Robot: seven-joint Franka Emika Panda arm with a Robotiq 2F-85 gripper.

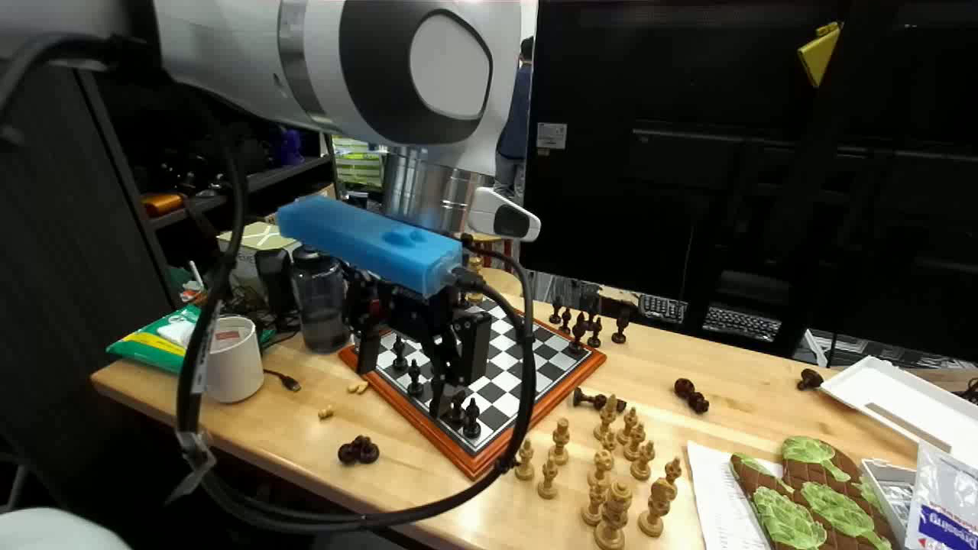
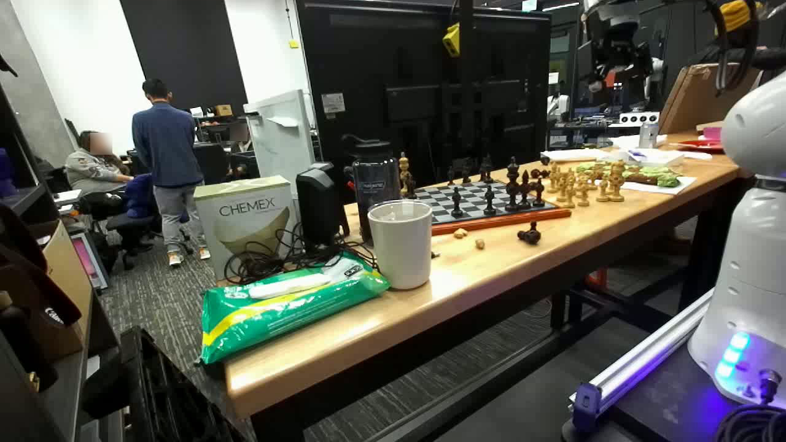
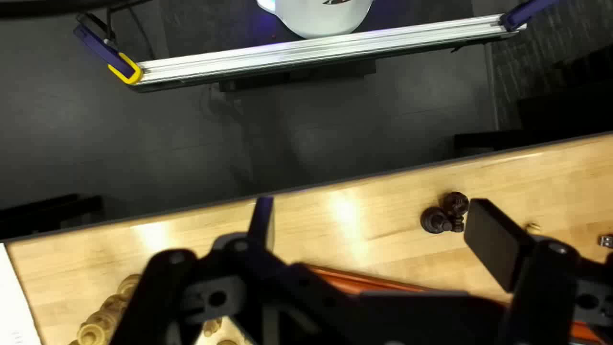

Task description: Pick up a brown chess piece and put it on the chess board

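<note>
Glossy wood frames the chess board and tops the table.

The hand, its fingers spread apart, hangs over the bench; dark chess pieces lie near the reddish-framed chess board.

Arm's white with a black-ringed joint cap, silver flange, blue box, black cable, black tool, bluish LEDs on white base.

White glare on the tabletop in the wrist view, floor dim, jaws blurry.
</note>
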